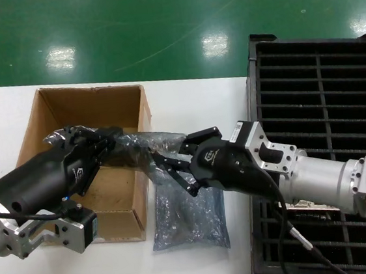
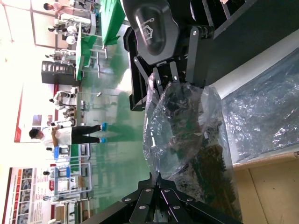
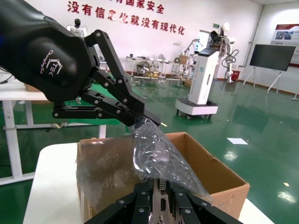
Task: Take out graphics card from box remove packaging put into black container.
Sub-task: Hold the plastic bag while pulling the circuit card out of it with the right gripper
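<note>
Cardboard: the box (image 1: pixel 89 120) occupies the left-centre of the head frame, open-topped, resting on the white surface (image 1: pixel 185 91). Over its right half, the left end effector (image 1: pixel 115 143) reaches in from the lower left; its fingers are closed on one end of the packaging (image 1: pixel 146 145), a crinkled translucent bag held in the air above the box's right wall. In the right wrist view the same fingers (image 3: pixel 140 114) pinch the bag's upper edge, with the box's brown walls behind and below.

At frame centre, the right end effector (image 1: pixel 166 168) enters from the right and is closed on the opposite end of the bag. In the right wrist view the silver bracket end of the graphics card (image 3: pixel 161 196) shows between its fingers at the bottom edge, inside the bag. In the left wrist view, dark board shapes are visible through the plastic (image 2: pixel 187 135), which is stretched between the two end effectors.

Below the right end effector, a second grey-blue bag (image 1: pixel 188 218) lies flat on the surface just beside the box's right wall.

At the right of the head frame stands the black container (image 1: pixel 320 70), its slatted slots open upward; the right arm crosses over its near left part.
</note>
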Robot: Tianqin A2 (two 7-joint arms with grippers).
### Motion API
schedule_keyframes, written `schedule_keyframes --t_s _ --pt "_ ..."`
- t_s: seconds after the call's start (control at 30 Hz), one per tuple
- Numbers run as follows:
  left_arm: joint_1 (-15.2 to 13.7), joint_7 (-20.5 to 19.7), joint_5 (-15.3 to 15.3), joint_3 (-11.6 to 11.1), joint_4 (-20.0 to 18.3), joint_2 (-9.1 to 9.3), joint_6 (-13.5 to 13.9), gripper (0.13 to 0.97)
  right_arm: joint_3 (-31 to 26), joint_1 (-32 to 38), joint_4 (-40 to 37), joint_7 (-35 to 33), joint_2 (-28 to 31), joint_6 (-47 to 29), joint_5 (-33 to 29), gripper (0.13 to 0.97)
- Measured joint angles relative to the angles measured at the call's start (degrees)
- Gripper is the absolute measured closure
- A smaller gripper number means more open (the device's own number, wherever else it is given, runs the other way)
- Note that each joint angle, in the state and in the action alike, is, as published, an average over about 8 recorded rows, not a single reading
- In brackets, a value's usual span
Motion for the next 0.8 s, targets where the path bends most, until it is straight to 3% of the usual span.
schedule_keyframes --t_s 0.8 --pt "0.0 0.0 0.0 0.0 0.0 0.00 0.0 0.957 -1.1 0.1 -1.2 0.6 -1.6 -0.6 0.6 0.897"
